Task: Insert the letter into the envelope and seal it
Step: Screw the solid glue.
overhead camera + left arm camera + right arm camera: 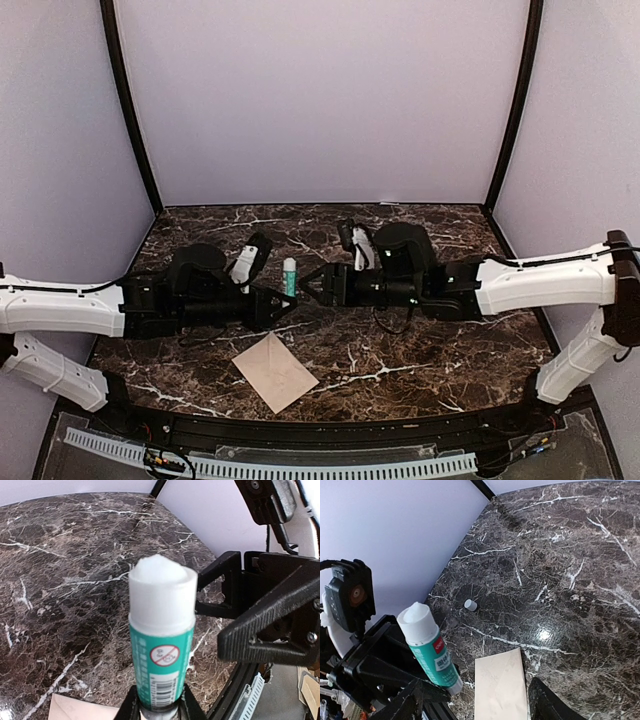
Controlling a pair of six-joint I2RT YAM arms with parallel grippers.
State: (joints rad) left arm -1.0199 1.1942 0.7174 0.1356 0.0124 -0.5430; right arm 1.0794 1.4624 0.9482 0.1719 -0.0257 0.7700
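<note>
The cream envelope [275,372] lies flat on the marble table near the front edge, turned at an angle, with faint diagonal fold lines [502,685]; one corner shows in the left wrist view [75,707]. The letter is hidden. My left gripper [272,300] [160,706] is shut on the base of an uncapped teal glue stick [289,275] [162,630] [427,647], held upright above the table behind the envelope. My right gripper [308,285] [476,685] is open just to the right of the stick, nothing between its fingers [260,630].
A small white cap [470,605] lies on the dark marble table [420,350] beyond the glue stick. Lilac walls with black corner posts [128,110] close in the back and sides. A white slotted rail [270,465] runs along the front edge.
</note>
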